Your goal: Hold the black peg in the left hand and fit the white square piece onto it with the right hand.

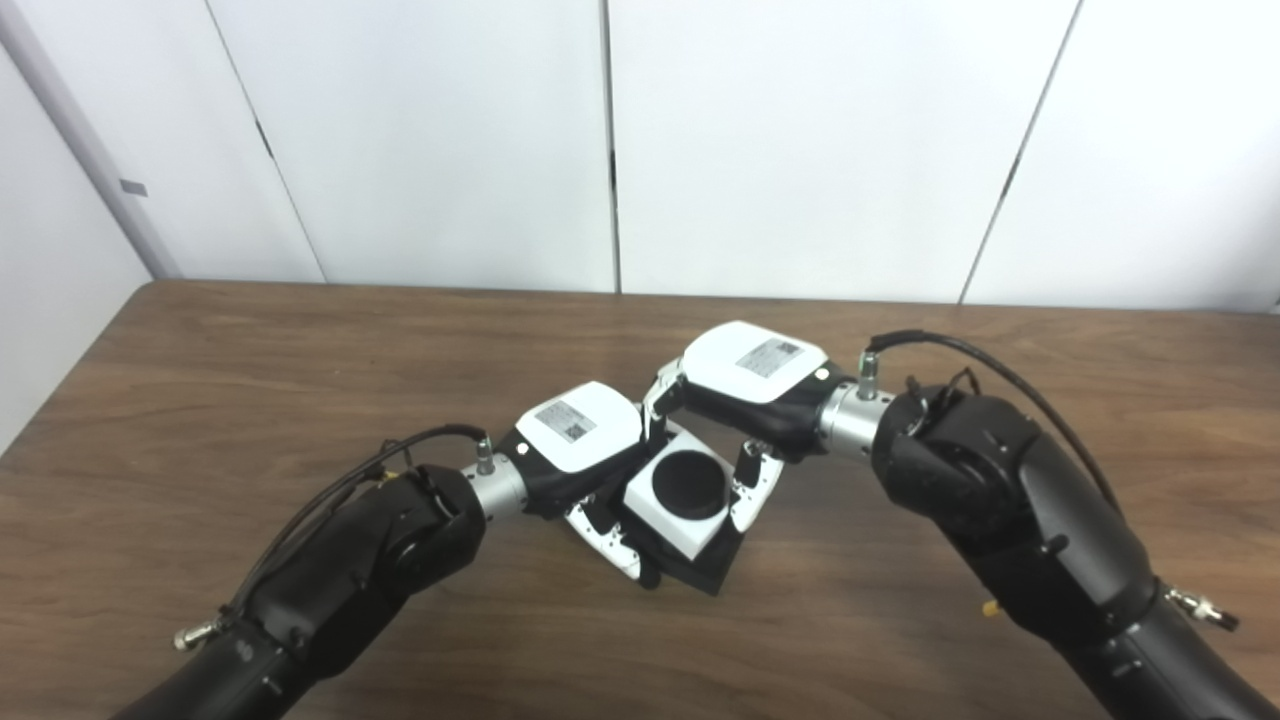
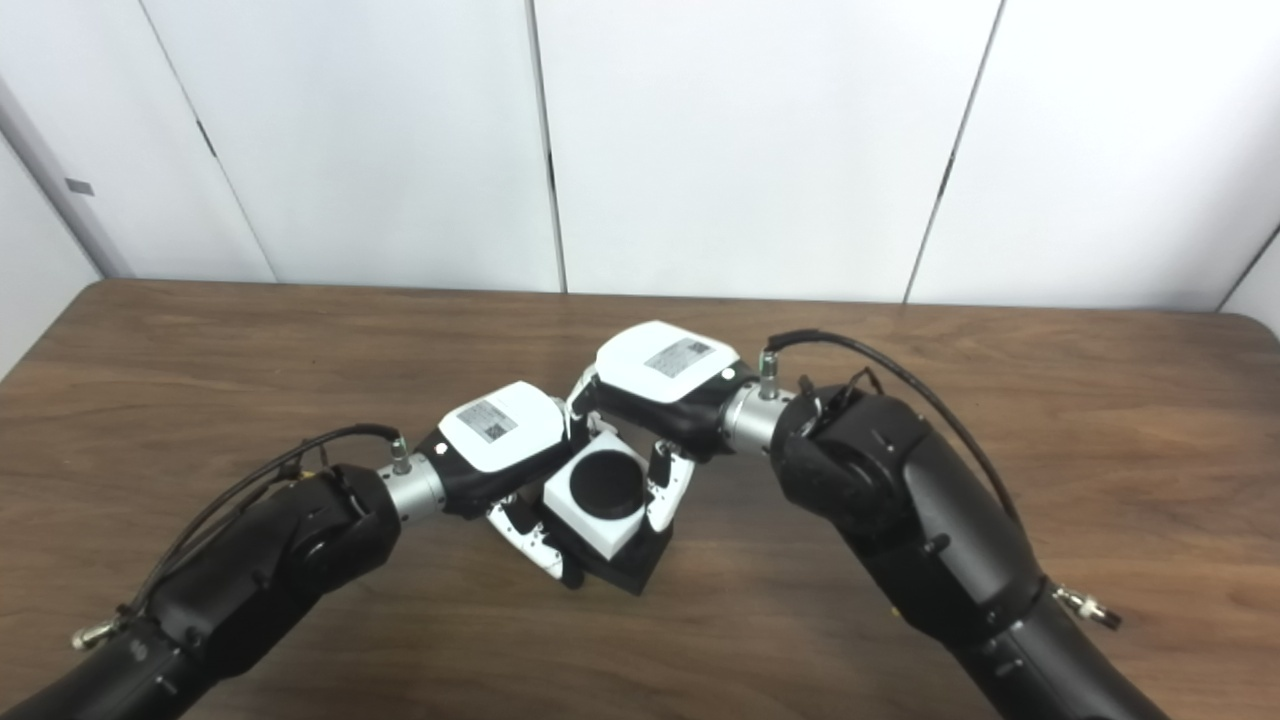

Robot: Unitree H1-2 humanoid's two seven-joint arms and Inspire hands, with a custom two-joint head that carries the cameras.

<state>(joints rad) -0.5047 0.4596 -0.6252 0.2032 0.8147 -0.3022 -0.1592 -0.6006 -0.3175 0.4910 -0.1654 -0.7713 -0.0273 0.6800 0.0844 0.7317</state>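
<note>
The white square piece (image 1: 672, 520) sits over the black peg (image 1: 688, 484), whose round top shows through the piece's middle hole. The peg's black square base (image 1: 712, 572) juts out beneath the piece. My left hand (image 1: 585, 455) grips the base from the left, fingers (image 1: 610, 535) curled under it. My right hand (image 1: 745, 385) reaches from the right, with fingers (image 1: 755, 490) pressed on the white piece's right side and the thumb at its far corner. The whole assembly is held tilted above the table at the centre, as the right eye view also shows (image 2: 600, 505).
A brown wooden table (image 1: 250, 400) spans the view, with white wall panels (image 1: 800, 140) behind its far edge. Both black forearms come in from the bottom corners, each with a cable (image 1: 980, 360) looping over the wrist.
</note>
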